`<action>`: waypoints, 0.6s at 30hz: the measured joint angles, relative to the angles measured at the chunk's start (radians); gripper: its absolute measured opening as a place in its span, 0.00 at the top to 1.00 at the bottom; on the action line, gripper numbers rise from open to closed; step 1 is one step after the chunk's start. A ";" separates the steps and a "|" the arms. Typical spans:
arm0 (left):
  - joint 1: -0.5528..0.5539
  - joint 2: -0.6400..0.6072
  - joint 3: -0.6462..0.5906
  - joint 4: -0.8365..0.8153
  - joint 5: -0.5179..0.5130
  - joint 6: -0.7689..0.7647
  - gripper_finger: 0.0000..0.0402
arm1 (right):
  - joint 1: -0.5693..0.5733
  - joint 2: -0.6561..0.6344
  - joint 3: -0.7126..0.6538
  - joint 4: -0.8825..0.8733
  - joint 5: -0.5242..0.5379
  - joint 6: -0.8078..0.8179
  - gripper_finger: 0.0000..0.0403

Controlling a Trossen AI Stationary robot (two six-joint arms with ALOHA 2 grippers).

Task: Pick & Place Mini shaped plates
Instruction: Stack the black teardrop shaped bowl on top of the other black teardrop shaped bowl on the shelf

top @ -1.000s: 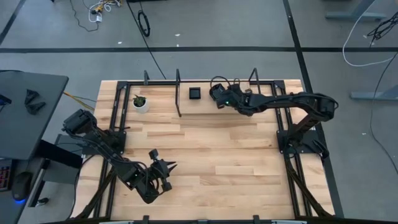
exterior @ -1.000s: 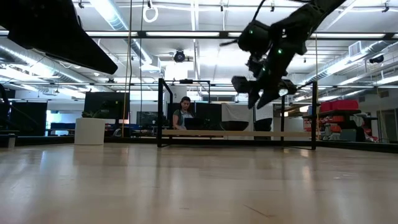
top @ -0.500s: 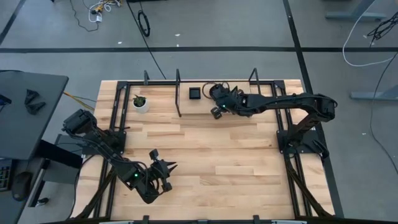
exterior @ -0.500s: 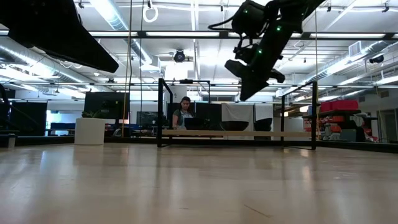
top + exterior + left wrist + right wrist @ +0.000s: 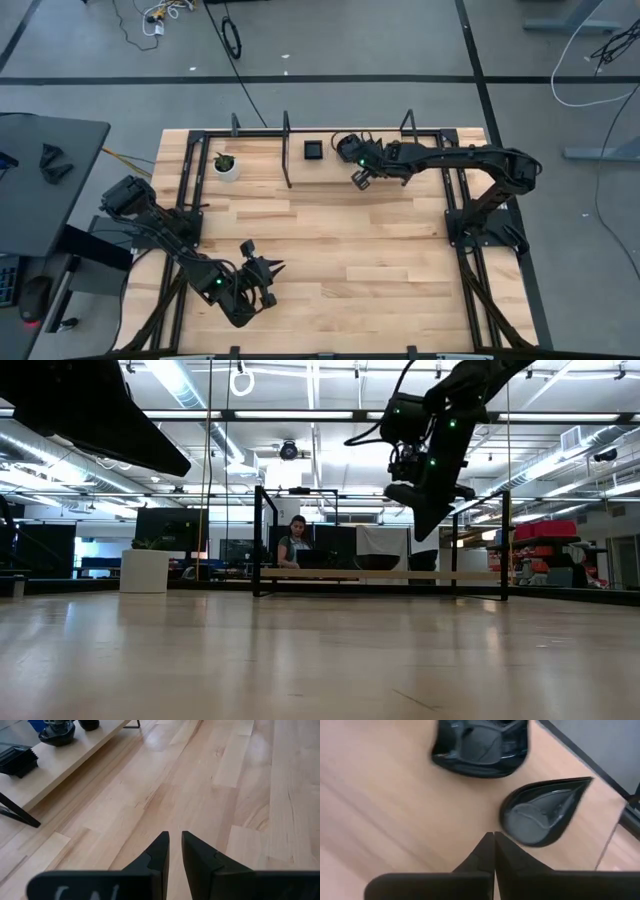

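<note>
In the right wrist view a black teardrop plate lies flat on the raised wooden shelf. A stack of rounded black plates sits just beyond it. My right gripper hovers shut and empty above the shelf beside the teardrop plate, near the far edge, well clear of the table top. The high view shows a square black plate left of it. My left gripper waits near the front left, its fingers a narrow gap apart and empty.
A small white pot with a green plant stands at the far left. Black frame posts rise along the far edge. The left wrist view shows the same shelf with the black dishes. A person sits far behind the table.
My right gripper has shut its fingers with nothing between them. It has drawn a little away from the far edge toward the table's middle, and turned as it went.
</note>
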 joint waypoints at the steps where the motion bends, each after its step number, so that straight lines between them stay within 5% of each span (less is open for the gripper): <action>1: 0.000 0.000 0.000 0.000 0.000 0.000 0.86 | -0.016 0.000 0.000 0.000 -0.004 0.000 0.99; 18: 0.000 0.000 0.000 0.000 0.000 0.000 0.86 | -0.164 0.041 0.000 0.045 -0.090 0.038 1.00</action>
